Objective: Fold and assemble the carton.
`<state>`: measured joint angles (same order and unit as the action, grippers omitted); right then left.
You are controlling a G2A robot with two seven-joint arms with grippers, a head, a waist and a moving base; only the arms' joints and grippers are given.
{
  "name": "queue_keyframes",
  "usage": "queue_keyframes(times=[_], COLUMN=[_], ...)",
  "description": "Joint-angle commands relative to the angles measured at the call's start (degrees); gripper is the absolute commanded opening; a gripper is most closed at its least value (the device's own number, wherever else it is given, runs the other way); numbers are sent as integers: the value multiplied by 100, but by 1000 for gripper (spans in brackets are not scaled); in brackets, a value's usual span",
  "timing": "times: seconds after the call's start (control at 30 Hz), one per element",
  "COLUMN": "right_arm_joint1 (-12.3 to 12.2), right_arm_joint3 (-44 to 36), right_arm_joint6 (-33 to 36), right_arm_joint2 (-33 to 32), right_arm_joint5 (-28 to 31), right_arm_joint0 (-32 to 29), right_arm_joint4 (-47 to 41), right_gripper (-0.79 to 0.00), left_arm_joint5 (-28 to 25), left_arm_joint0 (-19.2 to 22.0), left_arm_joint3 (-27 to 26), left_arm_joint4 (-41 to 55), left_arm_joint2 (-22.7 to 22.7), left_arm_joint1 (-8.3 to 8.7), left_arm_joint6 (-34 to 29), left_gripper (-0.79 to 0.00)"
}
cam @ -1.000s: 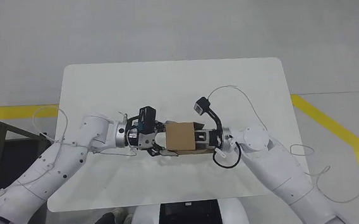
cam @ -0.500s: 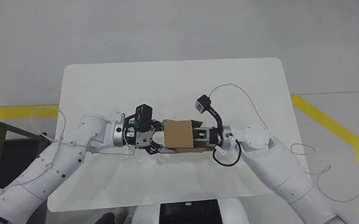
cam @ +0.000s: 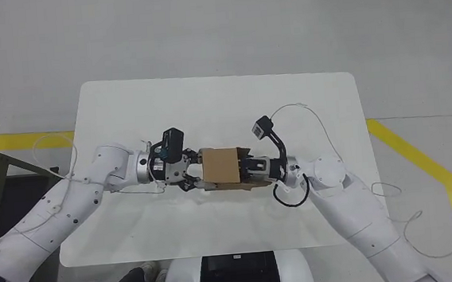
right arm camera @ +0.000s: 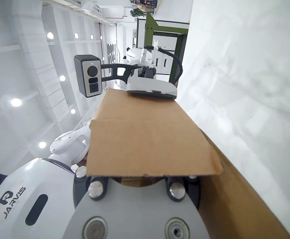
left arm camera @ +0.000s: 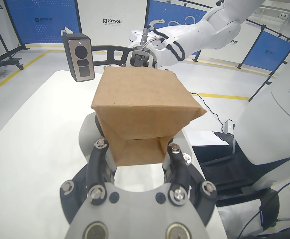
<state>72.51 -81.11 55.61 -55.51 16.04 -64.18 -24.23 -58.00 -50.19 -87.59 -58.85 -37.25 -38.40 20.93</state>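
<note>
Clamping one end of the carton (left arm camera: 145, 99) between its two fingers (left arm camera: 97, 158), the left end effector (left arm camera: 137, 147) grips it from one side. The right end effector (cam: 251, 169) meets the opposite end under a flap that hides its fingers, so its opening cannot be told. Between the two, the carton lies over the middle of the desk (cam: 207, 102), well apart from every edge, with bare surface all round.

carton (cam: 221, 165) shifted leftward and farther back, left end effector (cam: 190, 176) moving along, right end effector (cam: 250, 168) moving rightward
</note>
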Motion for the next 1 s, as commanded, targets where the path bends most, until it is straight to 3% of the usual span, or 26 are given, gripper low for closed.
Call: queue_keyframes(times=[0.0,0.47,0.97], right_arm_joint1=[-13,-159,-322], right_arm_joint3=[-26,-322,-1123], right_arm_joint6=[10,-25,22], right_arm_joint2=[-46,-637,-1120], right_arm_joint5=[6,141,277], right_arm_joint0=[-27,-387,-1088], right_arm_joint4=[-13,-163,-124], right_gripper=[-696,-656,-656], left_arm_joint5=[0,0,0], left_arm_joint0=[-2,-2,46], left_arm_joint3=[0,109,641], left_arm_joint4=[-4,66,397], left_arm_joint2=[-4,-72,-287], left_arm_joint1=[12,88,83], left_arm_joint6=[23,213,377], left_gripper=[-317,-296,-283])
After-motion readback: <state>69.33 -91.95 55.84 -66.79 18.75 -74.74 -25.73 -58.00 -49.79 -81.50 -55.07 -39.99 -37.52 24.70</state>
